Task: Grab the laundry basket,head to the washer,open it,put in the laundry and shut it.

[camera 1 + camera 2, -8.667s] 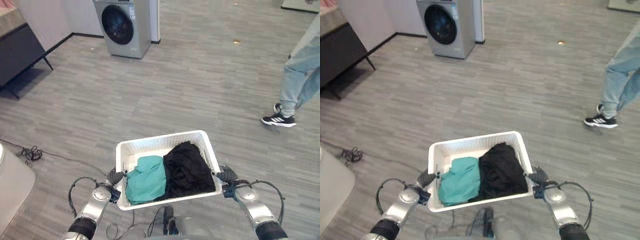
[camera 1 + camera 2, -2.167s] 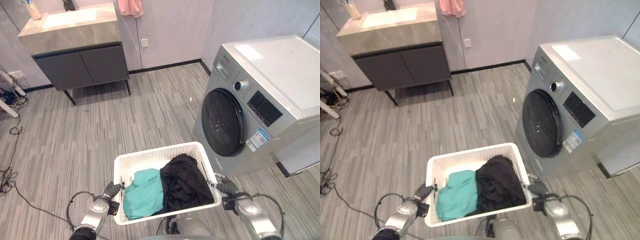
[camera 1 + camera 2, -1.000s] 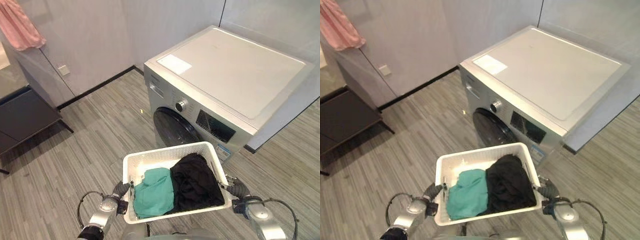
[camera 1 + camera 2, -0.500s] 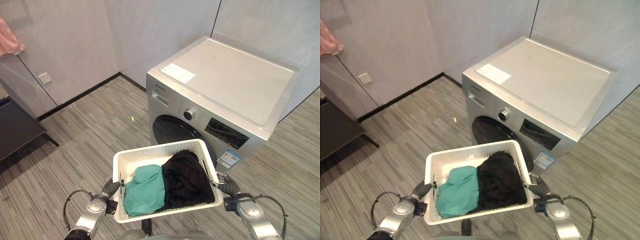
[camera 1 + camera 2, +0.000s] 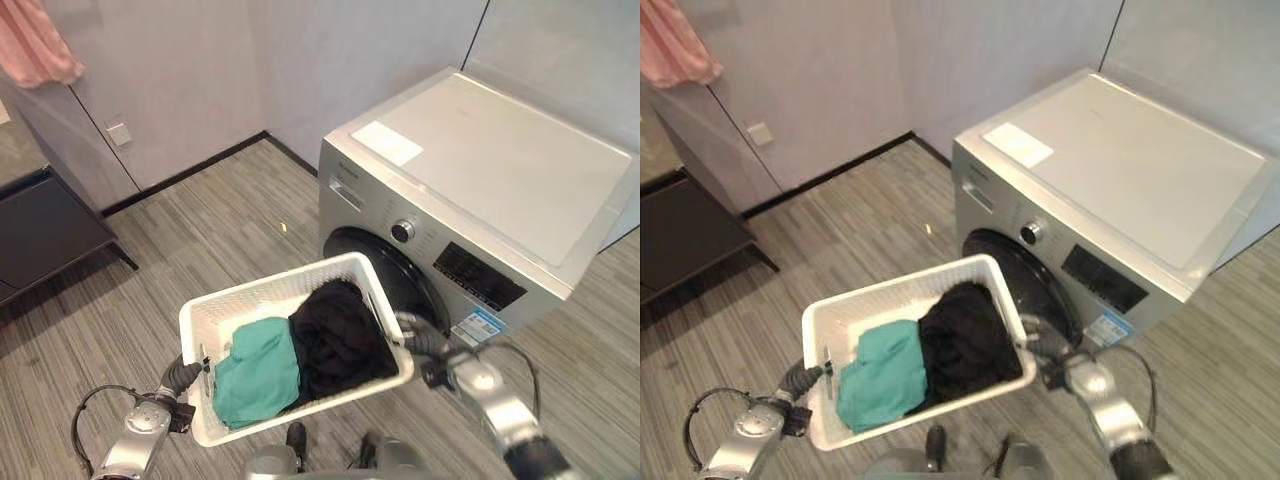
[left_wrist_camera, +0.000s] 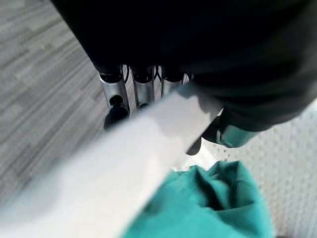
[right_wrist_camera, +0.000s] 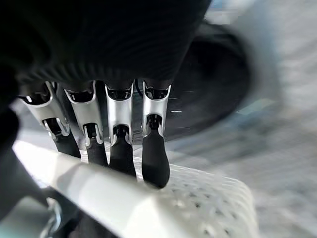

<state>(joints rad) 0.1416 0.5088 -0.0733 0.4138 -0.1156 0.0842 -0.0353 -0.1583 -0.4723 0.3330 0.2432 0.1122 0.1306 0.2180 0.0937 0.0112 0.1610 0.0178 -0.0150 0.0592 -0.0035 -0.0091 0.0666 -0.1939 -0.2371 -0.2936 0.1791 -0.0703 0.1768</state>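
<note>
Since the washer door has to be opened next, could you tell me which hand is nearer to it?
Right. The right hand grips the basket rim just beside the washer door; the left hand grips the opposite rim.

Washer (image 5: pixel 480 215) door partly behind the basket (image 5: pixel 290 290); pink cloth (image 5: pixel 38 45) cut off at the edge

one basket (image 5: pixel 200 318), two garments (image 5: pixel 258 368), one washer (image 5: pixel 500 190)
</note>
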